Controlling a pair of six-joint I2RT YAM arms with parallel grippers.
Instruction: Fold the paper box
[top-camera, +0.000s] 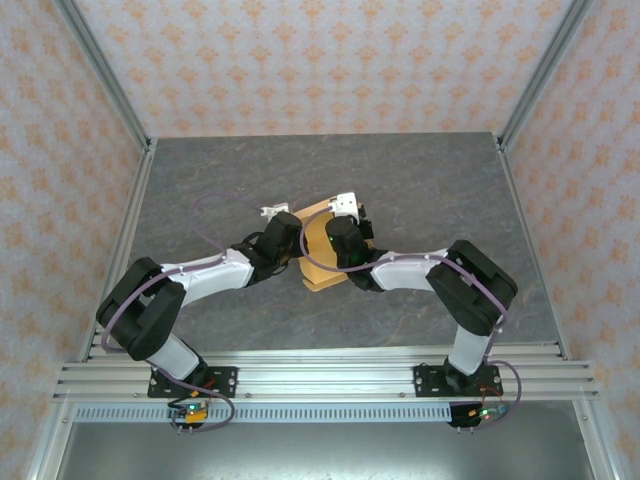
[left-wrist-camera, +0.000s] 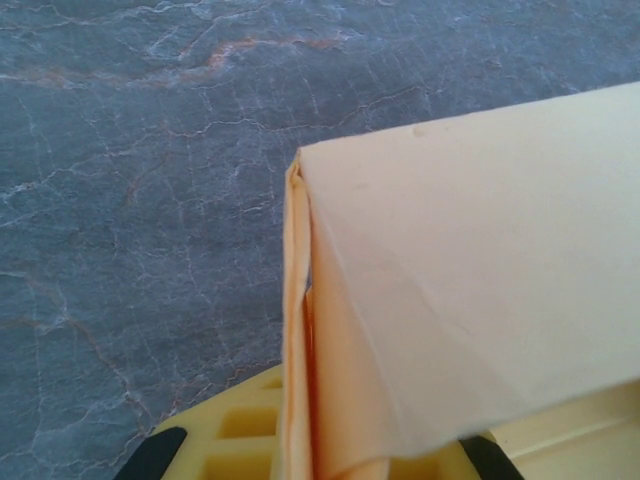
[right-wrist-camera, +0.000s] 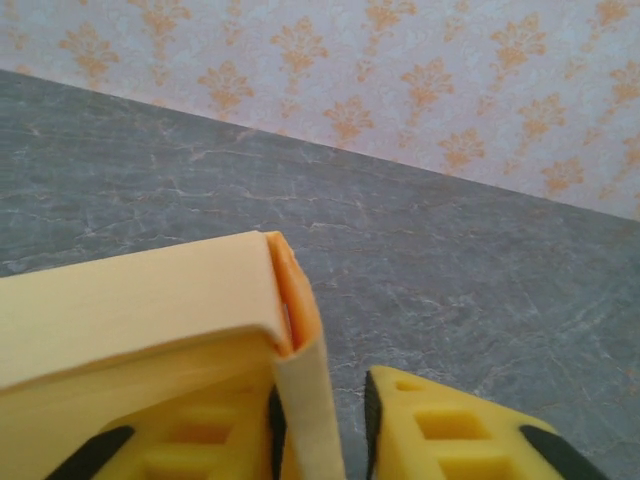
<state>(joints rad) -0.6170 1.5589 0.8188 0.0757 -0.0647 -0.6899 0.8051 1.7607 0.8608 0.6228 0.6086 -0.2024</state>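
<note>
Left arm (top-camera: 200, 272) and right arm (top-camera: 410, 268) overlap the paper box (top-camera: 315, 278).

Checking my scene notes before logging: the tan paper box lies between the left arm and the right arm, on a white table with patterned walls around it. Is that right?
Not quite. The table is dark grey with marble-like veining, not white; the top external view shows it. The rest holds: the tan paper box lies between the left arm and the right arm, with patterned walls around it.
</note>
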